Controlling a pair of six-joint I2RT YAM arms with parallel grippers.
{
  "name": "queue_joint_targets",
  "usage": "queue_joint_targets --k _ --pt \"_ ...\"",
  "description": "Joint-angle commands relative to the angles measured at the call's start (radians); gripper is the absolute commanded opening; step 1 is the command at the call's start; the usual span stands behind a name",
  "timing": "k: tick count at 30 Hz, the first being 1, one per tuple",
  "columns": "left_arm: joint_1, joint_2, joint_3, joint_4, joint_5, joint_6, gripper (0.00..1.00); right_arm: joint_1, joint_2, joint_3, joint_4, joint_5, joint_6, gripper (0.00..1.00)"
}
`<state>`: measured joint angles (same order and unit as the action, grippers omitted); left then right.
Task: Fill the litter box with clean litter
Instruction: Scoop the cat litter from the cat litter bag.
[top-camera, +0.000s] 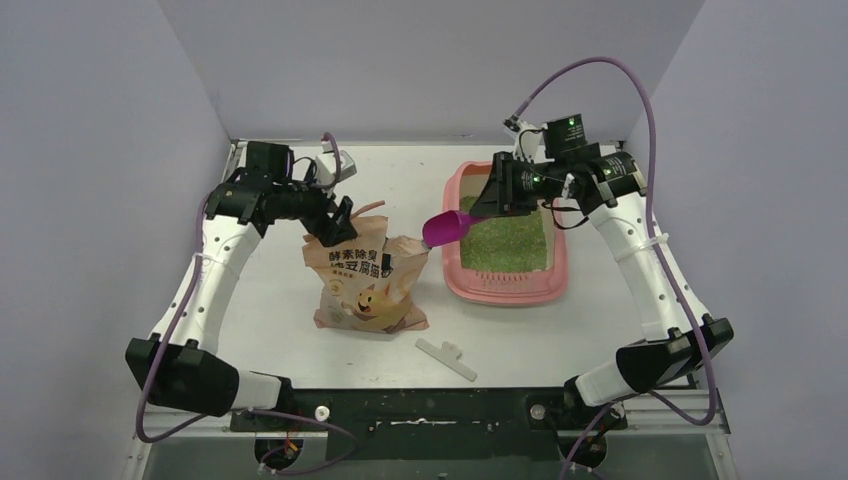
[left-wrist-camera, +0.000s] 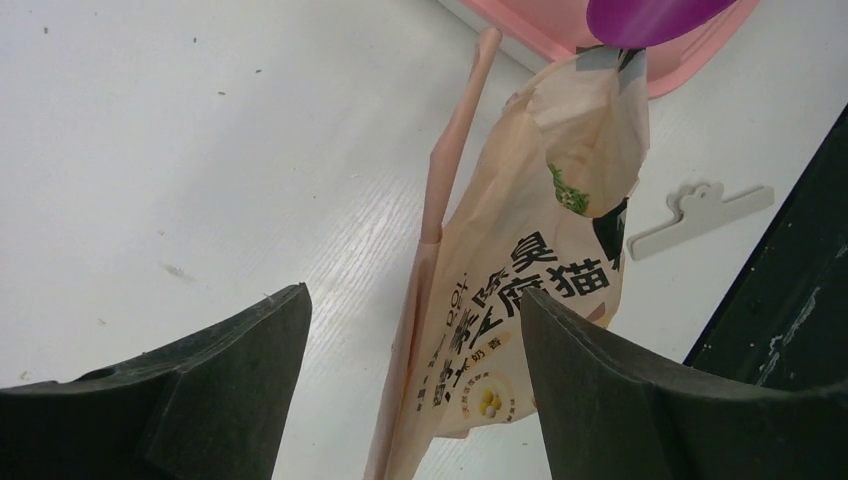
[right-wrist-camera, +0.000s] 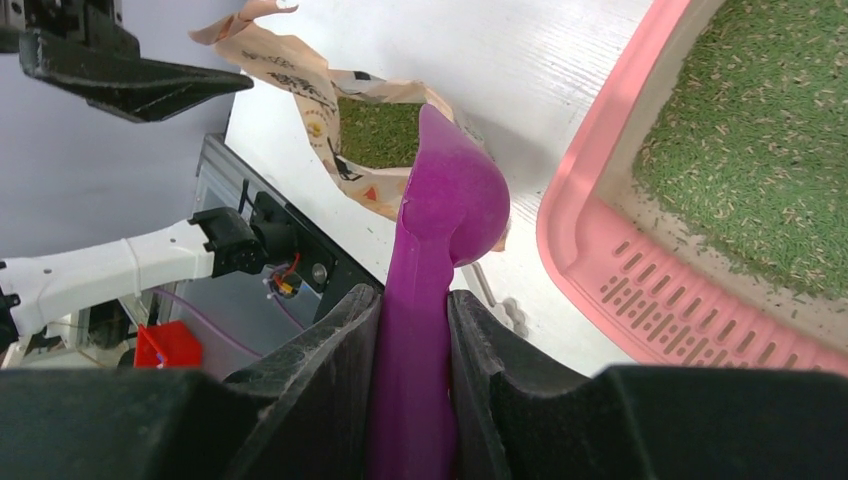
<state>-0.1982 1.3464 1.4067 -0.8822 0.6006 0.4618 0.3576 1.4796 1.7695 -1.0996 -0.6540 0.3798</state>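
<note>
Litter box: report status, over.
Left gripper open above bag. Right gripper shut on scoop, bowl between bag and litter box. Litter bed in box. Nothing blocking.

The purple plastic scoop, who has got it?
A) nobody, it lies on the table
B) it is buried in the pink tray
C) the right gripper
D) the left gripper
C: the right wrist view shows the magenta plastic scoop pinched by its handle between the fingers of the right gripper, while the left gripper stands open over the tan paper litter bag.
</note>
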Motion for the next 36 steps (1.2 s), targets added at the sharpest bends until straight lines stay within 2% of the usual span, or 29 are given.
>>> queue_joint_targets --k 1,5,7,10,15,20,26,32,36 --pt "0.018 0.064 0.101 -0.123 0.150 0.094 0.74 0.036 0.015 0.054 0.028 0.004 -0.015 0.00" --pt "0.019 0.114 0.118 -0.229 0.235 0.162 0.71 0.044 0.039 0.062 0.036 -0.007 -0.016 0.00" --pt "0.020 0.116 0.115 -0.246 0.245 0.163 0.64 0.050 0.054 0.075 0.032 -0.013 -0.019 0.00" --pt "0.019 0.101 0.106 -0.251 0.258 0.164 0.50 0.067 0.076 0.095 0.027 -0.035 -0.028 0.00" --pt "0.017 0.059 0.084 -0.262 0.250 0.174 0.21 0.093 0.113 0.115 0.021 -0.041 -0.030 0.00" --pt "0.010 0.016 0.062 -0.285 0.248 0.188 0.02 0.128 0.141 0.138 -0.019 -0.049 -0.050 0.00" --pt "-0.006 -0.069 -0.007 -0.248 0.255 0.184 0.00 0.177 0.186 0.153 -0.111 0.012 -0.081 0.00" --pt "-0.053 -0.145 -0.062 -0.270 0.238 0.191 0.00 0.266 0.209 0.164 -0.110 0.080 -0.059 0.00" --pt "-0.077 -0.215 -0.114 -0.187 0.199 0.146 0.00 0.335 0.232 0.161 -0.093 0.182 -0.028 0.00"
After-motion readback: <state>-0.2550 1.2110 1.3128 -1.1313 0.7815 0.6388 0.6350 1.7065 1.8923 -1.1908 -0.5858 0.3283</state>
